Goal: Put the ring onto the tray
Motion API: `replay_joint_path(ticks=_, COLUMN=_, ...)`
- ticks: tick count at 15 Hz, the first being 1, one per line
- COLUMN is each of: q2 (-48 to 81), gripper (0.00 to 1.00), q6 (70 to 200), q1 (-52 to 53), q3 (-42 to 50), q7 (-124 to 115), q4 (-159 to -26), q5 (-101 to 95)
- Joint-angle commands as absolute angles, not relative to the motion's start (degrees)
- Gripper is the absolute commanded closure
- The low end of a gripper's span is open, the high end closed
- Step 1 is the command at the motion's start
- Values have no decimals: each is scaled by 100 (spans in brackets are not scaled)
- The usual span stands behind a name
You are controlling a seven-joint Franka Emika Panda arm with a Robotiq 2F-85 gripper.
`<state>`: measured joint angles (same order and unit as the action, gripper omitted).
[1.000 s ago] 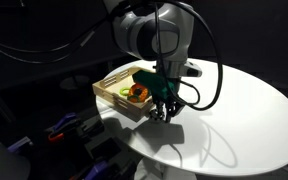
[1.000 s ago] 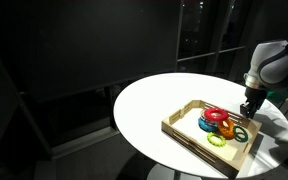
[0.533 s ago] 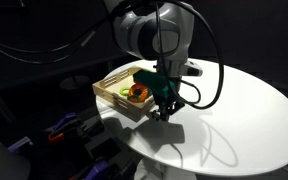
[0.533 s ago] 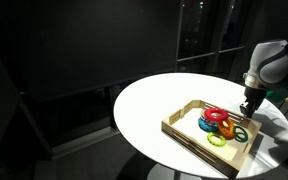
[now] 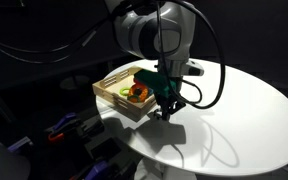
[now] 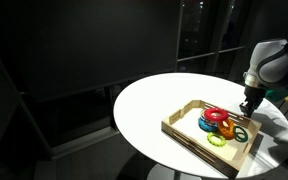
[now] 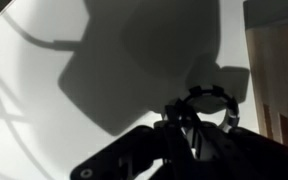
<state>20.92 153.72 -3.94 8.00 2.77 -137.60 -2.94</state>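
The gripper [image 5: 165, 112] stands low over the white table [image 5: 246, 112], fingers pointing down, just off the near corner of the tray [image 5: 112, 97]. In an exterior view it hangs beside the tray's [image 6: 198, 141] far side, outside the rim, with the coloured rings [image 6: 216, 122] lying inside the tray. The ring [image 7: 212, 91] shows best in the wrist view. It lies flat on the table in the arm's shadow, right at the fingertips and a touch to the right of their midline. The dark finger silhouettes overlap its lower half. The jaws are shut on it, though fingers and ring are both dark and merge together. Being round, the ring has no long axis, so the approach angle matters little. What matters is that the light wood of the tray [image 7: 280, 80] fills the right edge of the wrist view, close beyond the ring. The carry looks like a short lift and a sideways shift to the right of that view, clearing the low wall. The grasp seems the step in hand, and a thin ring lying flat could slip out of a pinch.
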Motion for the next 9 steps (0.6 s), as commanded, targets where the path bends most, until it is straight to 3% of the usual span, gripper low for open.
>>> replay_joint_path(ticks=1, q2=1947, gripper=94, q6=15109, q1=-405, q3=888, q7=46, q4=-13631, q5=-417)
replay_joint_path(ticks=9, q2=1393, gripper=94, q6=14709, q1=-404, q3=940, q7=-108, q4=-13650, q5=-415)
